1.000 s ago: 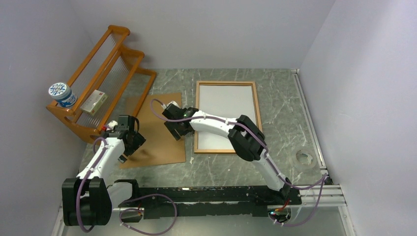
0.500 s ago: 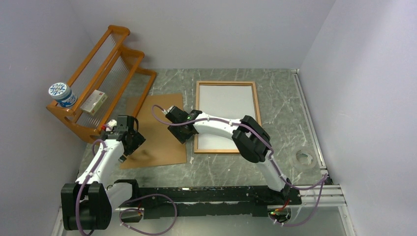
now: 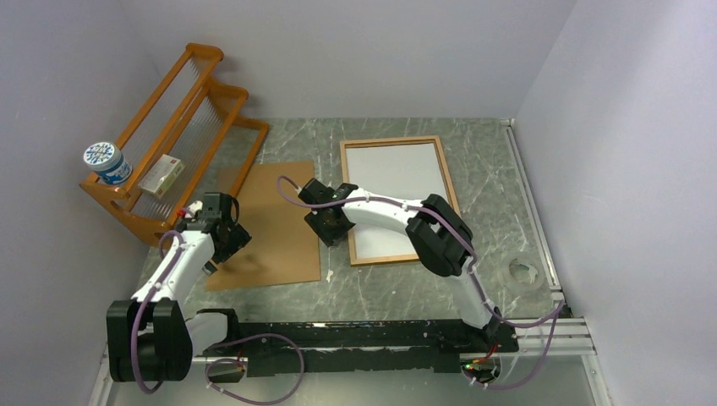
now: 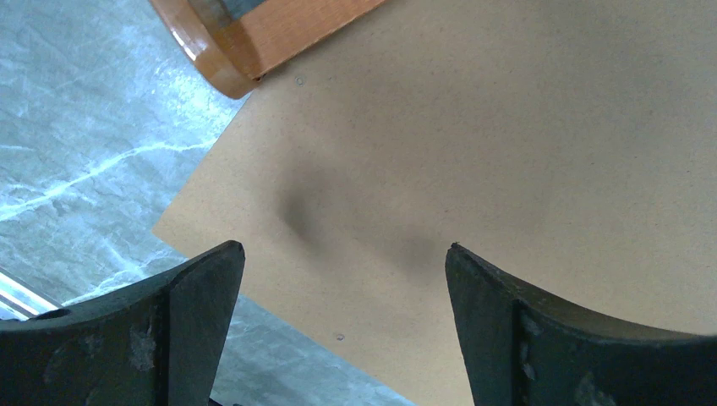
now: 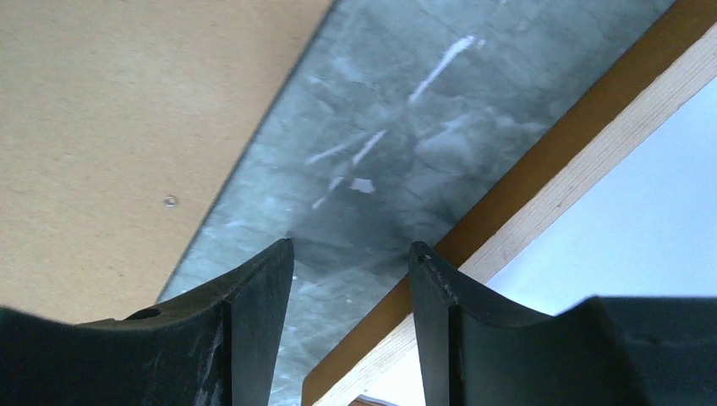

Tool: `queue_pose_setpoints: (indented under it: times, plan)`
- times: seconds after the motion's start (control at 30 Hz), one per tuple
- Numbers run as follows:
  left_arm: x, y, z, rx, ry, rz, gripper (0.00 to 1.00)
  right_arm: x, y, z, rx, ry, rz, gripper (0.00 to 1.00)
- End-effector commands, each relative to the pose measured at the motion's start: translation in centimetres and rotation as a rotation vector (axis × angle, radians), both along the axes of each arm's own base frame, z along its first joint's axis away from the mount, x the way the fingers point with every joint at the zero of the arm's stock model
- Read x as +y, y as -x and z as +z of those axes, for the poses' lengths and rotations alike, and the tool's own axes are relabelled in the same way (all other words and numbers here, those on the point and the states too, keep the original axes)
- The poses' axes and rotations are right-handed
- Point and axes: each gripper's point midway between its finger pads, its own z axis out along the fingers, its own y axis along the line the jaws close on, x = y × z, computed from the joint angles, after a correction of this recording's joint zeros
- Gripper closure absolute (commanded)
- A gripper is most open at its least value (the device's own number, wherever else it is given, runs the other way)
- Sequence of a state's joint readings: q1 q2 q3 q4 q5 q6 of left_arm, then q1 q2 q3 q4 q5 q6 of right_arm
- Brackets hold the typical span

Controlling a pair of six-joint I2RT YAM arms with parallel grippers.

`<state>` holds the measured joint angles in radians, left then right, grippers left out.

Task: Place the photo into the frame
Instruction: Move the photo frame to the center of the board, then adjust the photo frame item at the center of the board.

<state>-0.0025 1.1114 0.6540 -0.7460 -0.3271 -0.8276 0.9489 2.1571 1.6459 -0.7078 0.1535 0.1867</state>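
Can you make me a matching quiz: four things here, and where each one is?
Things:
1 thin orange-brown wooden frame
2 plain brown board
3 blue-and-white round tin
4 pale ring of tape

Places:
A on the orange wooden rack
B under the left gripper
C far right of the table
D beside the right gripper

Pairs: 1-D, 2-B, 3-A, 4-C.
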Motion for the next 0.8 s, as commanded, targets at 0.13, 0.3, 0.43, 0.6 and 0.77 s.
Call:
queue_pose_setpoints:
  times: [0.13,0.3,0.43,0.6,0.77]
  plan:
    - [0.2,-2.0,1.0,0.004,-0.013,-0.006,0.06,3.0,0.0,5.4,0.05,-0.204,-0.023,0.34]
    - [0.9,-1.9,0.1,-0.014,-0.001,0.048,0.06,4.2,0.5,5.2,0.073,-0.24,-0.032,0.28]
    - [0.9,-1.5,-0.3,-0.095,0.006,0.077,0.06,4.4,0.6,5.1,0.068,-0.261,-0.029,0.24]
    - [1.7,-0.4,0.0,-0.193,-0.01,0.164,0.06,4.6,0.8,5.1,0.069,-0.278,-0.02,0.23]
    - [2.3,0.5,-0.4,-0.182,-0.003,0.233,0.06,4.8,1.4,4.7,0.089,-0.306,-0.008,0.23]
